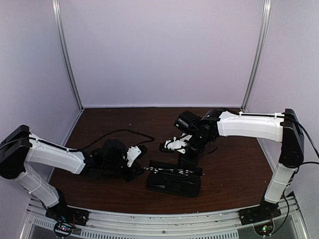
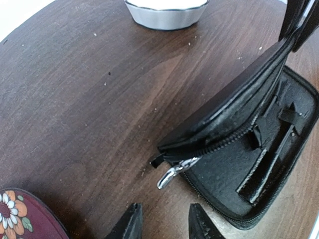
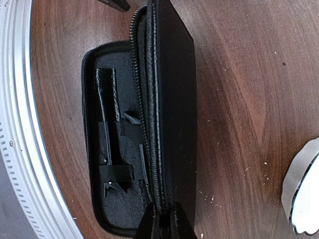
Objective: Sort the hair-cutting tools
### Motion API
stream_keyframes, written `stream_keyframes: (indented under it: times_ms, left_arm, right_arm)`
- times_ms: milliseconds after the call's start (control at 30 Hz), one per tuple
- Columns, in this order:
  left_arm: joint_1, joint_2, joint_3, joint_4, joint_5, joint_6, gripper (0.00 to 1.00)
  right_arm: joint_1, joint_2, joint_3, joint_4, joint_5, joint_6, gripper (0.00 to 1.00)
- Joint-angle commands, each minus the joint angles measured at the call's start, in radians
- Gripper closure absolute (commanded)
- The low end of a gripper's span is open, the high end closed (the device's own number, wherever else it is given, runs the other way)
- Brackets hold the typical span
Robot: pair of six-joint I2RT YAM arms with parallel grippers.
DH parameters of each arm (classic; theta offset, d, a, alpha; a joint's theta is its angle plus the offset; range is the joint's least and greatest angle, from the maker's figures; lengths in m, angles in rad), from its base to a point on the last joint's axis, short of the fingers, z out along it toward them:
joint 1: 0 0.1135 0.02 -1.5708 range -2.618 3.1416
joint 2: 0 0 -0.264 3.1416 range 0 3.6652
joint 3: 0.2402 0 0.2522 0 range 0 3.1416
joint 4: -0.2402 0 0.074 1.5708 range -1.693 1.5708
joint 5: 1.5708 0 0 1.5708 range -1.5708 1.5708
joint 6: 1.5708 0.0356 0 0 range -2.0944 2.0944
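The black zip case (image 1: 172,183) lies half open near the table's front. My right gripper (image 3: 165,221) is shut on the edge of its raised lid (image 3: 172,99) and holds it upright. Inside the lower half, thin black sticks (image 3: 105,124) sit under elastic straps; they also show in the left wrist view as black sticks (image 2: 266,167). My left gripper (image 2: 164,226) is open, just short of the silver zip pull (image 2: 174,172) and touching nothing. No scissors show in any view.
A red flowered plate (image 2: 17,216) lies beside my left gripper, hidden under the arm from above. A white bowl (image 2: 167,12) stands behind the case, seen as a white bowl (image 3: 303,194) from the right wrist. A metal rail (image 3: 15,124) marks the table's front edge.
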State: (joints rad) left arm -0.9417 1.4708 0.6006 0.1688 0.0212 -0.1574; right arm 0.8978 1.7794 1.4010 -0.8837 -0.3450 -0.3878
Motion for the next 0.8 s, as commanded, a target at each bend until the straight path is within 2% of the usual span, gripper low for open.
stream_keyframes:
  times_ms: [0,333,433,600,767]
  left_arm:
    - [0.001,0.055,0.052,0.028,-0.001,0.056,0.65]
    - [0.001,0.132,0.097,0.050,0.023,0.079,0.70]
    - [0.001,0.154,0.118,0.051,0.039,0.089,0.77]
    - [0.001,0.158,0.142,0.047,0.036,0.099,0.82]
    - [0.001,0.153,0.161,0.057,0.050,0.111,0.96]
  right_arm:
    - [-0.005,0.024,0.000,0.020,-0.037,-0.002,1.00]
    - [-0.004,0.017,-0.013,0.032,-0.046,0.001,1.00]
    - [-0.005,0.018,-0.014,0.037,-0.048,0.004,1.00]
    - [-0.005,0.015,-0.014,0.040,-0.055,0.008,1.00]
    - [-0.005,0.013,-0.010,0.042,-0.064,0.014,1.00]
